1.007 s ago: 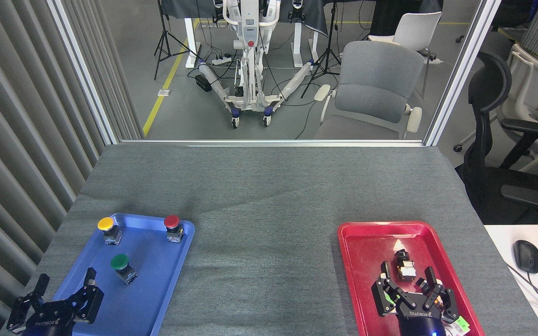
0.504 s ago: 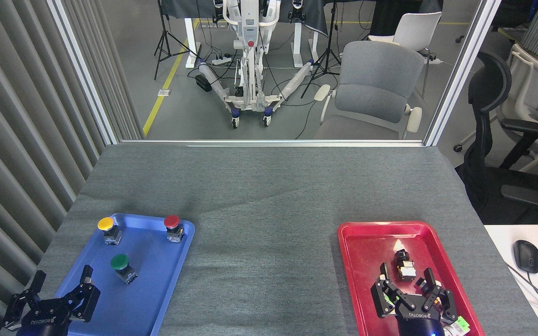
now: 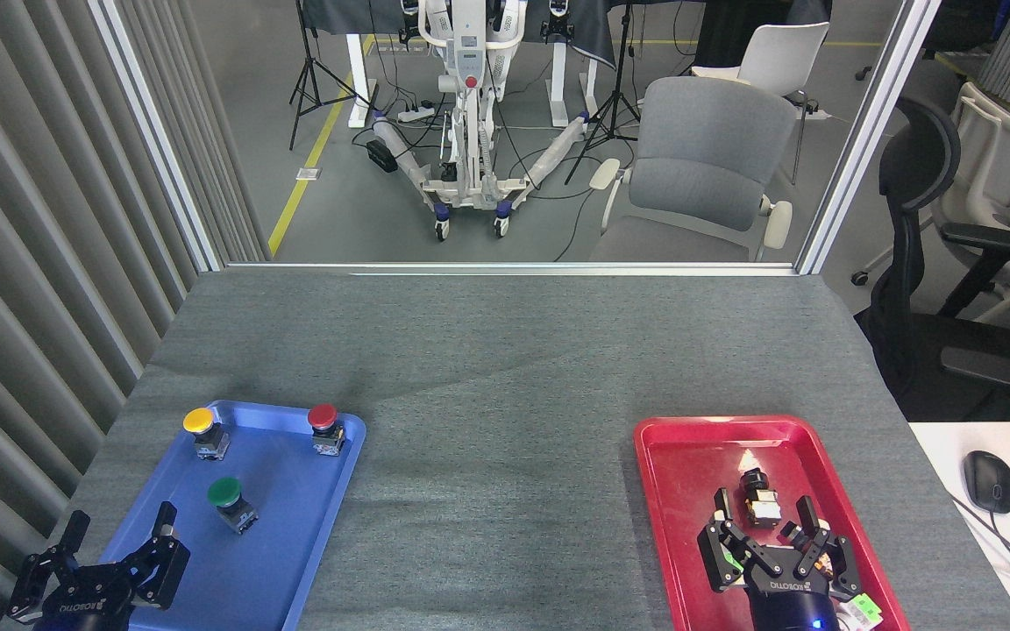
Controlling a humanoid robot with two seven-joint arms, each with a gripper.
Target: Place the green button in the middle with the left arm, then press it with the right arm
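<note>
Head view shows our left gripper (image 3: 117,535) at the lower left of the frame, fingers spread wide and holding nothing, over the near corner of the blue tray (image 3: 295,535). The green button (image 3: 225,494) stands upright in that tray, just above and to the right of the gripper and apart from it; a yellow button (image 3: 199,421) and a red button (image 3: 323,416) sit along the tray's far edge. Our right gripper (image 3: 764,523) at the lower right is also spread and empty, over the red tray (image 3: 676,491), just below a small dark part (image 3: 759,499) lying there. The grey cloth (image 3: 496,421) between the trays is the middle.
</note>
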